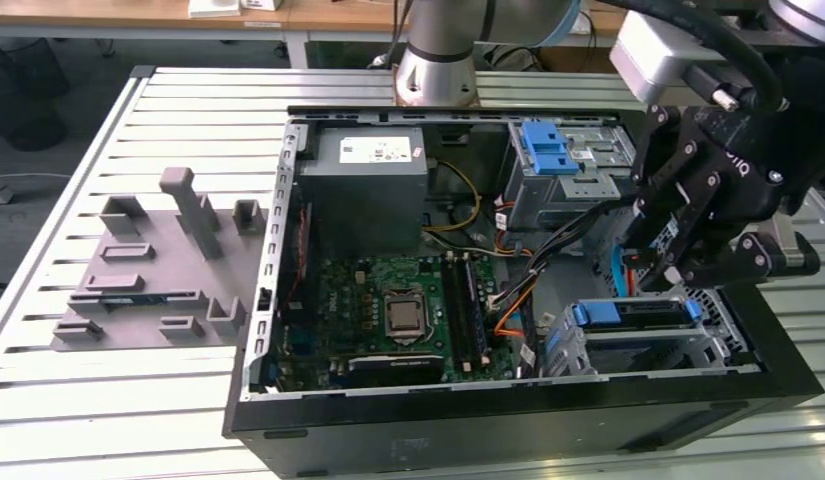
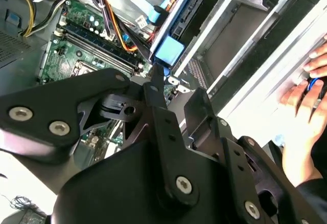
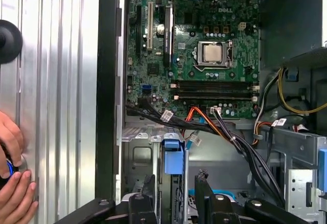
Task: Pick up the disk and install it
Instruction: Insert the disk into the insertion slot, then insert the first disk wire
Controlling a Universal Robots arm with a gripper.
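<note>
the disk [image 3: 172,164] is lodged in the drive bay [image 3: 139,155], installation judged nearly done; the gripper [image 3: 174,178] is held above it, fingers [image 3: 203,184] parted, nothing clamped; straight seating pressure may be needed.

The slatted metal worktop [image 1: 132,410] is carrying an open computer case [image 1: 519,425], which is lying directly beneath the tool [image 1: 672,265]. A grey moulded fixture plate [image 1: 152,265] is lying well apart from the tool, beyond the case's opposite wall. A person's hand [image 3: 13,183] is resting on the slats outside the case wall nearest the tool.
</note>
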